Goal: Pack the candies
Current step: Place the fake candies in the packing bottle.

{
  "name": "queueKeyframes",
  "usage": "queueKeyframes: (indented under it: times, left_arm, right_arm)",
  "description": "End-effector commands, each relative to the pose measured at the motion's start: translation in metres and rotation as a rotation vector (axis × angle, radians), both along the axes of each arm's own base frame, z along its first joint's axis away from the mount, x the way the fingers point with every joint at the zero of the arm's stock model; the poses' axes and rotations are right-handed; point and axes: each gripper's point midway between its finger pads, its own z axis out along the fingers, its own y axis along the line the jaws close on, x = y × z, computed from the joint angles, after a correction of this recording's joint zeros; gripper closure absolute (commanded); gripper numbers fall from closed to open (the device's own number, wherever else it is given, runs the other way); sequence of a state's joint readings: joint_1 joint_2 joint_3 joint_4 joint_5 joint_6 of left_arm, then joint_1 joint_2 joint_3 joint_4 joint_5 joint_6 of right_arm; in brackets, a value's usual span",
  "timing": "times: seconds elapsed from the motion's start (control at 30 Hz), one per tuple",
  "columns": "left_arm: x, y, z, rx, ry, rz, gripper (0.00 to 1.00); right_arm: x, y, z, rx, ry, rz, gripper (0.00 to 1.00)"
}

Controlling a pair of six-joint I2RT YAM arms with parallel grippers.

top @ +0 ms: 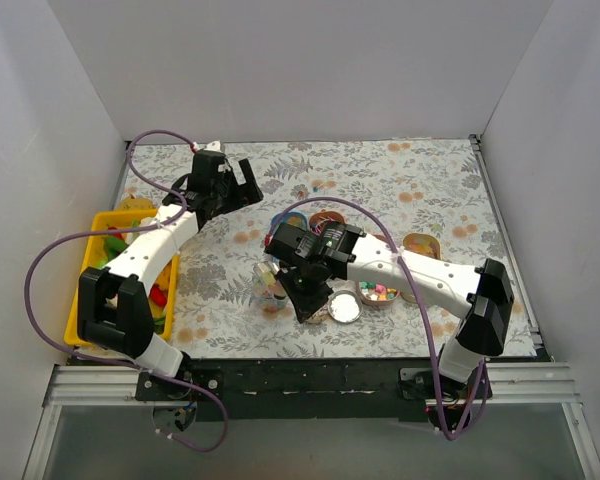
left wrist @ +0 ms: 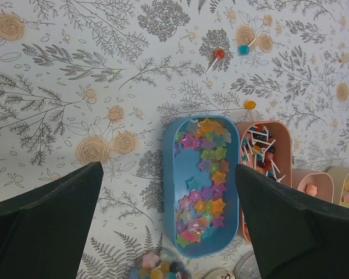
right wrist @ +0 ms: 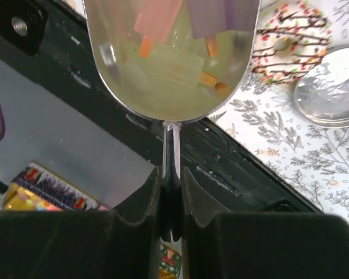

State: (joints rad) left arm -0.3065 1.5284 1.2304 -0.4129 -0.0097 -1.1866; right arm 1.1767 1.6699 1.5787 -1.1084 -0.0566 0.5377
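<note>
My right gripper [right wrist: 171, 200] is shut on the thin handle of a clear scoop [right wrist: 168, 87]. The scoop holds ice-lolly shaped candies [right wrist: 171, 67] in pink, purple and pale yellow. In the top view this gripper [top: 308, 300] hangs over the table's front middle, next to a small jar of candies [top: 271, 287]. My left gripper [left wrist: 171, 226] is open and empty, high above a blue oval tray [left wrist: 173, 174] full of star candies [left wrist: 208, 174]. A pink tray of stick candies [left wrist: 262, 154] lies beside it. Loose lollipops [left wrist: 219, 54] lie farther back.
A yellow basket [top: 88, 290] of toy vegetables stands at the left edge. A silver lid [top: 345, 307] and more small trays [top: 422, 245] lie at centre right. A sprinkled doughnut-like piece [right wrist: 288, 35] lies by the lid [right wrist: 331, 87]. The black front rail [right wrist: 232, 168] runs under the scoop.
</note>
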Motion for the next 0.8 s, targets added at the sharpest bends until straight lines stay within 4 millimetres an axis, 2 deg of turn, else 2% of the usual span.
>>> queueKeyframes:
  times: [0.0, 0.2, 0.37, 0.57, 0.77]
  left_arm:
    - [-0.011, 0.015, 0.011, 0.023, -0.022, 0.041, 0.02]
    - [-0.021, 0.020, 0.005, 0.038, -0.015, 0.044, 0.02]
    - [-0.028, 0.021, 0.005, 0.037, -0.018, 0.037, 0.02]
    - [-0.038, 0.023, 0.009, 0.038, -0.029, 0.021, 0.02]
    - [-0.042, 0.027, 0.011, 0.054, -0.047, 0.023, 0.02]
  right_arm:
    - [-0.027, -0.002, 0.011, 0.005, 0.142, 0.059, 0.99]
    - [-0.043, -0.008, 0.008, -0.034, 0.256, 0.072, 0.99]
    - [-0.032, -0.009, 0.007, -0.039, 0.317, 0.027, 0.99]
    - [-0.024, -0.006, 0.015, 0.036, 0.441, -0.006, 0.99]
    - [-0.037, -0.005, 0.026, 0.066, 0.587, 0.026, 0.99]
